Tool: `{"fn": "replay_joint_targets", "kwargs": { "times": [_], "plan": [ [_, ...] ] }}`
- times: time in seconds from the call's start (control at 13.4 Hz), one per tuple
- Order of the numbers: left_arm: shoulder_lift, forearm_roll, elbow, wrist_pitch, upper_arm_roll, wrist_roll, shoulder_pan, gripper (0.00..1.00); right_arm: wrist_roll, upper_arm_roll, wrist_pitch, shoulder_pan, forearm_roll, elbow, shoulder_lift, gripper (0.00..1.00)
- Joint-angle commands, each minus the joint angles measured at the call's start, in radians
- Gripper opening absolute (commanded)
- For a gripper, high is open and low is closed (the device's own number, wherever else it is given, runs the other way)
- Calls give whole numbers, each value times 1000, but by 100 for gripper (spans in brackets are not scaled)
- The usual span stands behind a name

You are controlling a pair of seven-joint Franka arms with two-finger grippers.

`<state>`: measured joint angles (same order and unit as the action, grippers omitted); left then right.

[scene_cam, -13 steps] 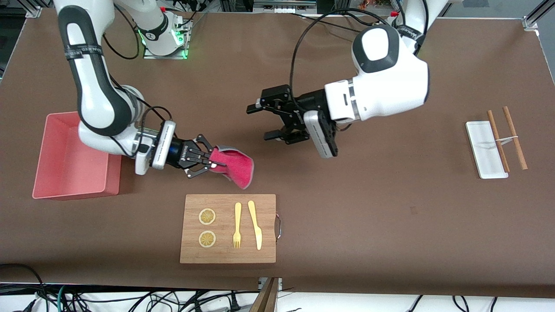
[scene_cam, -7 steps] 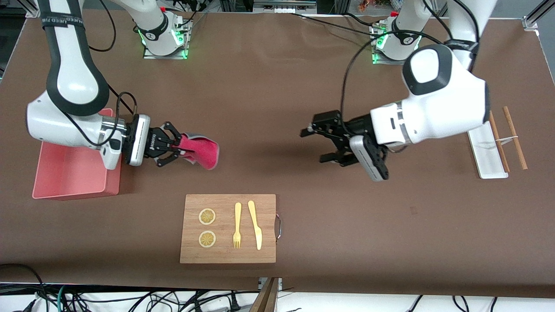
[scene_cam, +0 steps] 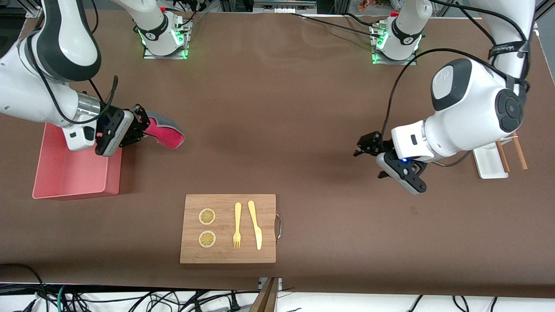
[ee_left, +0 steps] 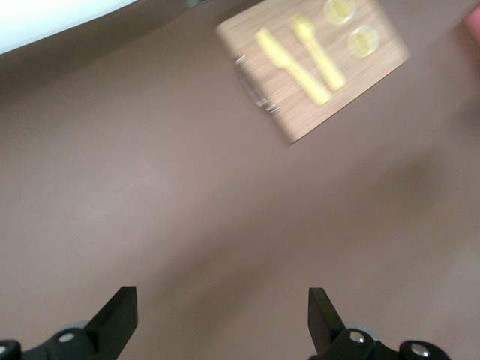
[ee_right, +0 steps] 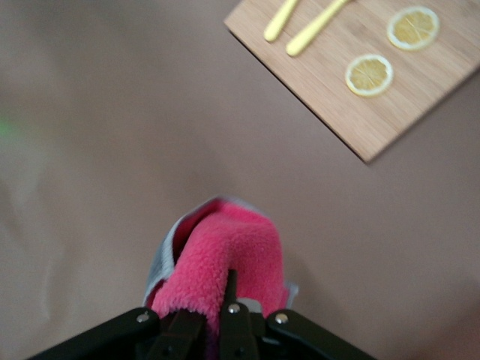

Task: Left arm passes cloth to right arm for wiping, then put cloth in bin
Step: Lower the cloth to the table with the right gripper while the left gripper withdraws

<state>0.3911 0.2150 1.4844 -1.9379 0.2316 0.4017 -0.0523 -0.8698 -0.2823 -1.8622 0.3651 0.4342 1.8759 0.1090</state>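
My right gripper is shut on the cloth and holds it above the table, just beside the wall of the pink bin. The cloth hangs folded, red-pink face out with a grey edge. In the right wrist view the cloth fills the space in front of the right gripper. My left gripper is open and empty over bare table toward the left arm's end. In the left wrist view the left gripper shows both fingers wide apart with only brown table between them.
A wooden cutting board with two lemon slices, a yellow fork and a yellow knife lies near the front camera; it also shows in both wrist views. A white tray and chopsticks lie at the left arm's end.
My right arm has carried the cloth toward the bin. My left arm has drawn back toward its own end of the table, gripper still open.
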Motion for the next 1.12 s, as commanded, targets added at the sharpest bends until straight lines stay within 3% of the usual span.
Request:
{"fn": "replay_joint_targets", "kwargs": {
  "times": [0.0,0.22,0.45,0.6,0.82,0.9,1.04],
  "plan": [
    [-11,-171,-4,62,6,0,11,100,200,8,18,-3,-122,29,-49,0],
    [-35,-276,-16,185,-15,-12,15,100,469,28,20,-3,-282,29,-43,0],
    [-70,-278,-117,428,-55,-111,19,100,607,29,12,-5,-293,43,-6,0],
    [-136,-269,-95,430,-66,-129,43,100,707,29,-46,-5,-308,86,37,0],
    [-268,-270,54,326,-155,-231,51,100,851,31,-230,-3,-354,201,63,0],
    [-302,-266,100,276,-193,-272,51,100,877,31,-251,-3,-361,221,75,0],
    [-331,-264,123,260,-198,-288,51,100,929,31,-261,-3,-361,232,104,0]
  ]
}}
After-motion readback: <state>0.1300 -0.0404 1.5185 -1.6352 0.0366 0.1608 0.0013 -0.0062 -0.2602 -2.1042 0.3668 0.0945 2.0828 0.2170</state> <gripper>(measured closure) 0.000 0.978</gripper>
